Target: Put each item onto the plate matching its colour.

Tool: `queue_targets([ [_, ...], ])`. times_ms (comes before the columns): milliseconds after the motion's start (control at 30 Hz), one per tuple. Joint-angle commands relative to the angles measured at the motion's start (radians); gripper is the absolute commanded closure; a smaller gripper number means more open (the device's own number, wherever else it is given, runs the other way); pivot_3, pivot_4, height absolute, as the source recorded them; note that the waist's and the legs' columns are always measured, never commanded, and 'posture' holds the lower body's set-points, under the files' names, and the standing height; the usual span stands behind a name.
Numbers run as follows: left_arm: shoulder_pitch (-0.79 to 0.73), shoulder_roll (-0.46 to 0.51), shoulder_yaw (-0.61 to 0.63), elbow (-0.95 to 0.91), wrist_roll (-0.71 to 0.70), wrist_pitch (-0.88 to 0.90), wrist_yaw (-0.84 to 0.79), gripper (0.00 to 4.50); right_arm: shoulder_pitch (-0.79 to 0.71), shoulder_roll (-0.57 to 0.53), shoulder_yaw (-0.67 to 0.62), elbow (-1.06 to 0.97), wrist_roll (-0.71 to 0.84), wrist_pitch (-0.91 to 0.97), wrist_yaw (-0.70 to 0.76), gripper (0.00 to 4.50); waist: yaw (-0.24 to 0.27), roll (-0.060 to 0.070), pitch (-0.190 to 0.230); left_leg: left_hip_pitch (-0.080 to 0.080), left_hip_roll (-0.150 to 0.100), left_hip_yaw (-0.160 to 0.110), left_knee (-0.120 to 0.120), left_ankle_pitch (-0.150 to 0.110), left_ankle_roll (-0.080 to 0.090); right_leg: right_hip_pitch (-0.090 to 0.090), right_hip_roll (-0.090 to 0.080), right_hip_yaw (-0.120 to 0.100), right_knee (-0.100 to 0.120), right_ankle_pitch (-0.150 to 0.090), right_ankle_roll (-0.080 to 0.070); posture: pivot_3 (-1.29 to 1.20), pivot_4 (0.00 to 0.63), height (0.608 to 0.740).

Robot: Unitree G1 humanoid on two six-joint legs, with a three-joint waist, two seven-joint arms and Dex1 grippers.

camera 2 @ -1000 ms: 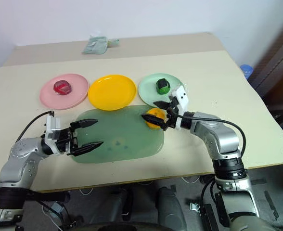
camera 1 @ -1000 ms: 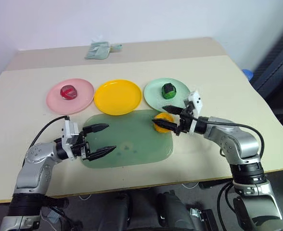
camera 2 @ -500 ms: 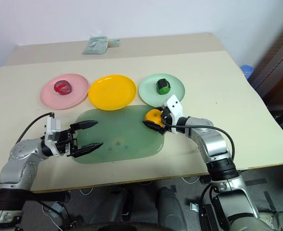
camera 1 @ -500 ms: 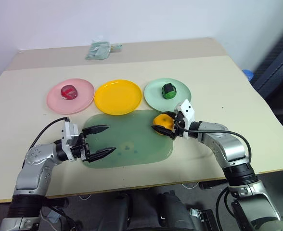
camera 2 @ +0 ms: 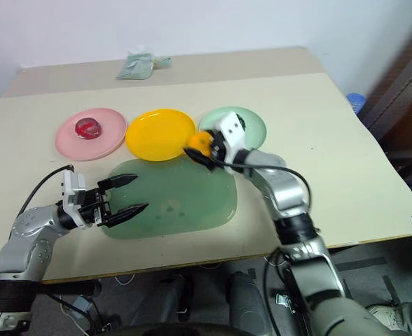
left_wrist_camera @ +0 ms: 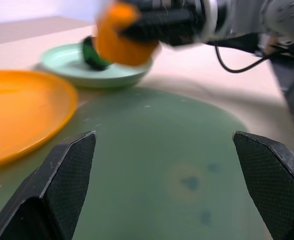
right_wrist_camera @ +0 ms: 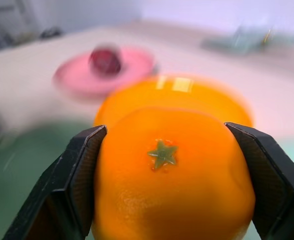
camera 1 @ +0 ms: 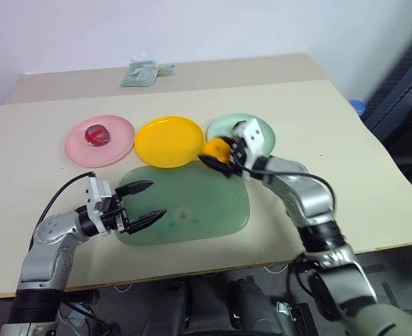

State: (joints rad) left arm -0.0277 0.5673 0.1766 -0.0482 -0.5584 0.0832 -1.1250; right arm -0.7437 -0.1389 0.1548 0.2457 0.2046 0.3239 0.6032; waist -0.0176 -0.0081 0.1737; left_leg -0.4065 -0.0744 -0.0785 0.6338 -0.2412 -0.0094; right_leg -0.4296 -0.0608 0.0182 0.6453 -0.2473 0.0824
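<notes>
Seen from the right wrist: a green star-shaped stem mark on the glossy orange mandarin-like fruit (right_wrist_camera: 172,170), clamped between the right claw (camera 1: 218,155) fingers, raised between the round yellow plastic plate (camera 1: 168,141) and pale mint plate (camera 1: 216,128). Left claw (camera 1: 143,203) spread wide, holding nothing, over the translucent green mat (camera 1: 213,210)

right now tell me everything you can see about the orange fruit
The orange fruit is round and glossy, mandarin-like, with a small green star-shaped calyx facing the wrist camera. It is clamped between the two black fingers of the right hand, lifted off the table. From the head it sits between the yellow plate and the green plate, over the far edge of the green mat. Nothing else touches it.
</notes>
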Motion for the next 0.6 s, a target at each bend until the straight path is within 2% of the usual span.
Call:
queue_targets([
  [33,0.024,-0.003,0.039,-0.053,-0.016,0.006,0.046,0.0,-0.103,0.074,0.012,0.261,-0.069,-0.177,-0.049,1.32,0.003,0.0,0.0,0.0,0.0,0.0,0.0,0.0,0.0,0.0,0.0,0.0,0.0,0.0,0.0,0.0,0.15,0.74],
  [233,0.045,0.002,0.038,-0.079,0.029,0.026,0.138,0.0,-0.337,0.186,-0.013,0.802,-0.147,-0.455,-0.119,1.32,-0.004,0.0,0.0,0.0,-0.001,0.0,0.0,0.0,-0.001,0.0,0.0,0.0,0.001,0.0,0.0,0.0,0.15,0.74],
  [367,0.084,0.009,0.059,-0.095,0.052,0.012,0.176,0.0,-0.403,0.225,-0.021,0.967,-0.187,-0.529,-0.138,1.32,-0.012,0.0,0.0,0.0,-0.001,0.0,-0.002,0.001,-0.001,-0.001,0.0,0.0,0.001,0.0,0.0,0.0,0.15,0.74],
  [400,0.093,0.008,0.067,-0.101,0.063,0.003,0.195,0.0,-0.413,0.231,-0.023,0.99,-0.197,-0.538,-0.146,0.28,-0.013,0.0,0.0,0.0,-0.001,0.0,-0.002,0.001,-0.001,-0.002,0.0,0.0,0.001,0.0,0.0,0.0,0.15,0.74],
  [433,0.099,0.007,0.071,-0.105,0.07,-0.001,0.208,0.0,-0.421,0.233,-0.027,1.005,-0.204,-0.546,-0.15,0.05,-0.017,0.0,0.0,0.0,-0.001,0.0,-0.002,0.001,-0.002,-0.002,0.0,0.0,0.001,0.0,0.0,0.0,0.15,0.74],
  [600,0.133,-0.011,0.089,-0.135,0.097,-0.028,0.274,0.0,-0.427,0.211,-0.076,0.97,-0.19,-0.603,-0.156,0.05,-0.024,0.0,0.0,0.0,-0.001,0.0,-0.002,0.001,-0.002,-0.002,0.0,0.0,0.002,0.0,-0.001,0.0,0.15,0.74],
])
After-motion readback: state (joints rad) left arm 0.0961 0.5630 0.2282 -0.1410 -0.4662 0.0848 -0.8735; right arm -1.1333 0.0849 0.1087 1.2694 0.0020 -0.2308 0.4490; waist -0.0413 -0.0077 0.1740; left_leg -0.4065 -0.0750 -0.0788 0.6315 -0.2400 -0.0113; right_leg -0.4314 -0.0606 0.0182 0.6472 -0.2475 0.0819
